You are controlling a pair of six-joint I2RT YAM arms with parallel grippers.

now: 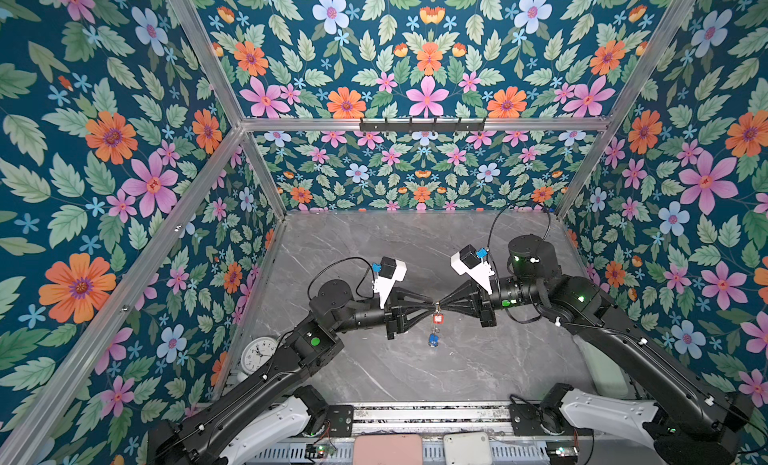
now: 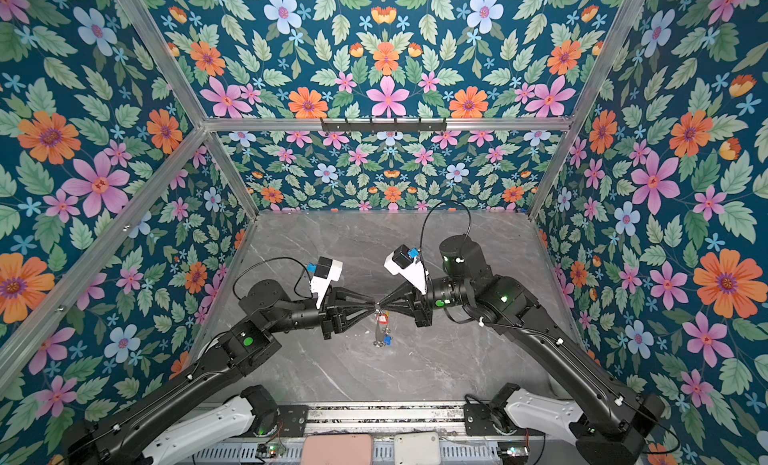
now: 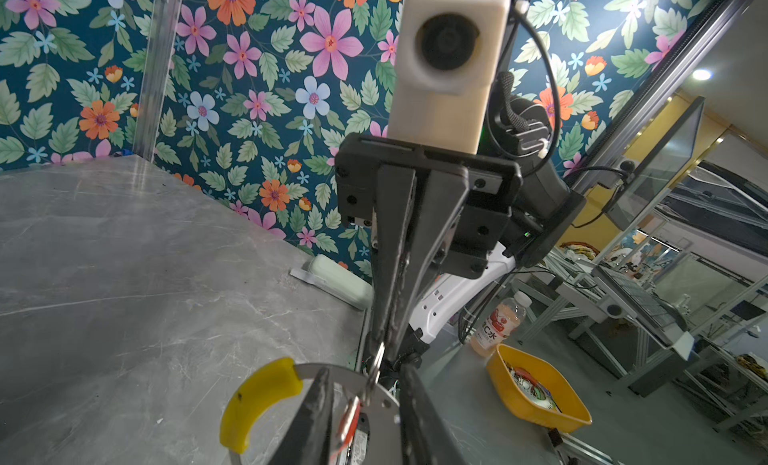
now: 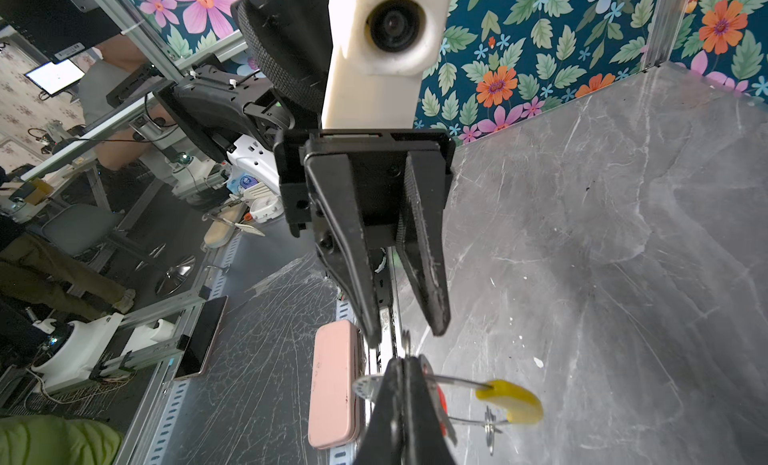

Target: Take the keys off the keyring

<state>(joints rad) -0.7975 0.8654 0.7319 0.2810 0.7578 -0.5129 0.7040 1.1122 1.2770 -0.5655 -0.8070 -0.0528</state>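
Beside bottle (image 3: pixel 500 321), yellow bin (image 3: pixel 555 373), colourful clutter inside

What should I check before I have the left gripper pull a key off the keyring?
1. Right gripper shut on the keyring: ok.
2. Keyring held up between both arms, with its yellow segment outside both grips: ok.
3. Left gripper closed on a key loop: not ok, its jaws stand apart.
4. Which small loop sits between the left jaws: cannot tell.
5. Red-tagged key hanging just under the gripper tips: ok.
6. Blue-tagged key, hanging lower, lifted off the table: ok.
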